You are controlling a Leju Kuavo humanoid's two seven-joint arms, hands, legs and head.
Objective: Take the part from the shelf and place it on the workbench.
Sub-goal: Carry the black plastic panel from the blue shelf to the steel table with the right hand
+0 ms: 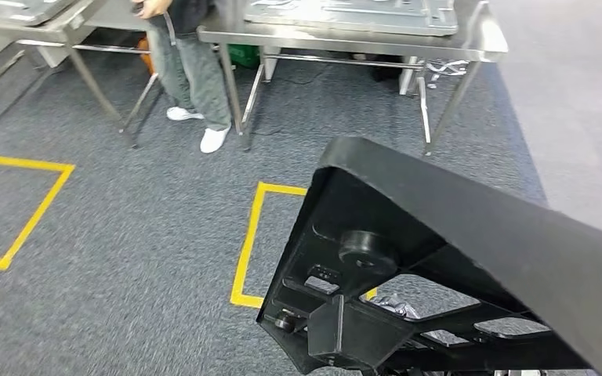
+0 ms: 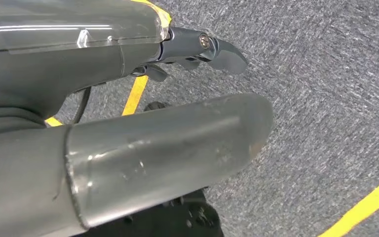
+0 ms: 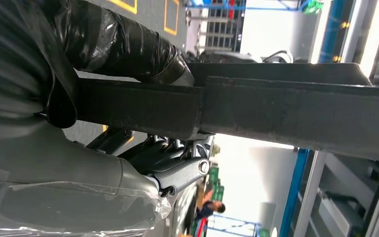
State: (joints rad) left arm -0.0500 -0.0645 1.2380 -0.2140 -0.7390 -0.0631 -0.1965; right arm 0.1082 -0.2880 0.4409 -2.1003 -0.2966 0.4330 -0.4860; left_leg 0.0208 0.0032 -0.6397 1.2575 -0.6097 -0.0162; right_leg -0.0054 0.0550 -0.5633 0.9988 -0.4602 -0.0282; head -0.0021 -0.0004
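Black moulded part: large ribbed frame, carried low and tilted, close under the head view; underside bosses and openings visible.
Right hand: clamped on one flat edge bar of part, thumb wrapped in black tape over bar, darker fingers curled beneath. Firm hold, by appearance.
Left hand: thick grey thumb extended, one dark fingertip beyond; dark piece just under thumb, possibly part. Contact unclear; open, not gripping.
Grey carpet floor: below both hands, yellow taped squares marked on it.
Steel worktop: well beyond right hand, across floor, carrying grey flat panel. Second steel table off to left side.
Person: standing between the two tables, white shoes, hand at table edge.

Risks, as judged: part long and held at one edge, so liable to swing or twist out of hold while walking; far end liable to strike worktop leg or person; resting panel leaves little free surface for set-down.
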